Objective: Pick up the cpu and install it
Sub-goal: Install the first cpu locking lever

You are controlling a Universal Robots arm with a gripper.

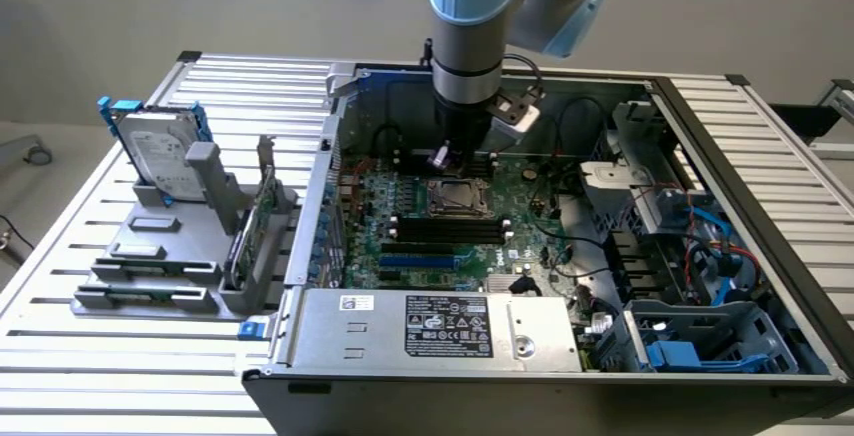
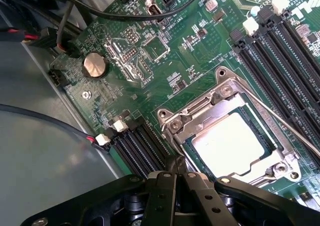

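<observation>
Here, slatted table (image 1: 94,361), grey wall (image 1: 200,6), seated cpu (image 2: 231,145)

I'm looking at an open computer case (image 1: 534,401) lying on the slatted table (image 1: 120,366). Toward the exterior view's left, a hard drive (image 1: 160,161) is standing upright in a grey rack (image 1: 147,291). A coin battery (image 2: 94,64) is sitting on the green motherboard (image 2: 200,50), well apart from the black memory slots (image 2: 280,65).
</observation>
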